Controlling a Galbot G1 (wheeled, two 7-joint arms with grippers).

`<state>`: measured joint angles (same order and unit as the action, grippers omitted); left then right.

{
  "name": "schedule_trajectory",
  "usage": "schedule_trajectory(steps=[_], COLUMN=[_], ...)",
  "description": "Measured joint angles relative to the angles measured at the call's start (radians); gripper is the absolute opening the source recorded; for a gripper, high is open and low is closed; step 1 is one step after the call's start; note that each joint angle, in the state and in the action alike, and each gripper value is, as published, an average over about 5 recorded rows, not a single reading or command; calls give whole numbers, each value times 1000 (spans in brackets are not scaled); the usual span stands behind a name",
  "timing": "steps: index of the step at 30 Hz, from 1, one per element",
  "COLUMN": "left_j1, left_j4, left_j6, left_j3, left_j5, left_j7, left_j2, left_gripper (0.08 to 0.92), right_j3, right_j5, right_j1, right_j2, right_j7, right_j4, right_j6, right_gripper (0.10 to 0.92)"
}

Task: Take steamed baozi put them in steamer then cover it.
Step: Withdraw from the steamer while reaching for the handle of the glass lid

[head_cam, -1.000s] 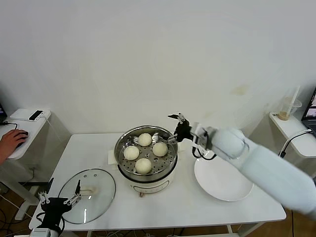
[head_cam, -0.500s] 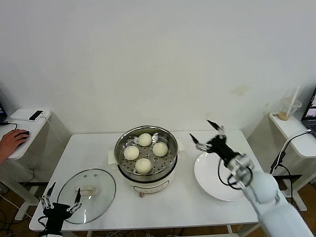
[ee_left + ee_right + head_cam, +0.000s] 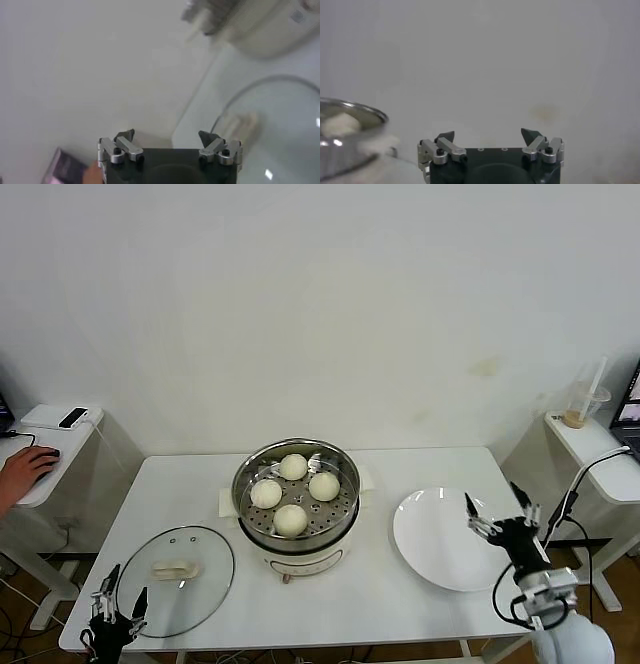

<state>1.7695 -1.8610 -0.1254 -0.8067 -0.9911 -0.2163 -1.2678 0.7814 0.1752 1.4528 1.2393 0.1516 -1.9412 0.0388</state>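
Right gripper (image 3: 500, 514): black body, silver finger links, black screws; left gripper (image 3: 119, 605) likewise.

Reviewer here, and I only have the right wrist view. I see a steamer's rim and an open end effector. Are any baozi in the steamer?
Observer: Yes. The head view shows four baozi on the tray of the steamer.
Reviewer: Is the cover on?
Observer: No. The cover lies flat on the table, on the steamer's left.
Reviewer: Where is the left end effector?
Observer: At the table's near left corner, by the cover's edge; the left end effector is open and holds nothing.
Reviewer: And mine?
Observer: The right end effector hangs open over the near right edge of the white plate, which has nothing on it.
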Motion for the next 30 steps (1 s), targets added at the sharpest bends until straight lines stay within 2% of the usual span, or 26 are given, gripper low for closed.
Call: schedule_trajectory(steps=[11,30], left_j1=[-70,-199], left_j4=[83,202], left_j6=[10,20], left_j3=[55,135], left_j5=[-177,-251], left_j7=[-12,-4], left_j2=[51,110], left_gripper=[823,823], right_j3=[68,123], right_j5=[-62,-123], right_j1=[100,187], right_j2=[85,155], right_j7=[-25,-43], right_j4=[-29,-56], right_j6=[29,48], right_gripper=[823,823])
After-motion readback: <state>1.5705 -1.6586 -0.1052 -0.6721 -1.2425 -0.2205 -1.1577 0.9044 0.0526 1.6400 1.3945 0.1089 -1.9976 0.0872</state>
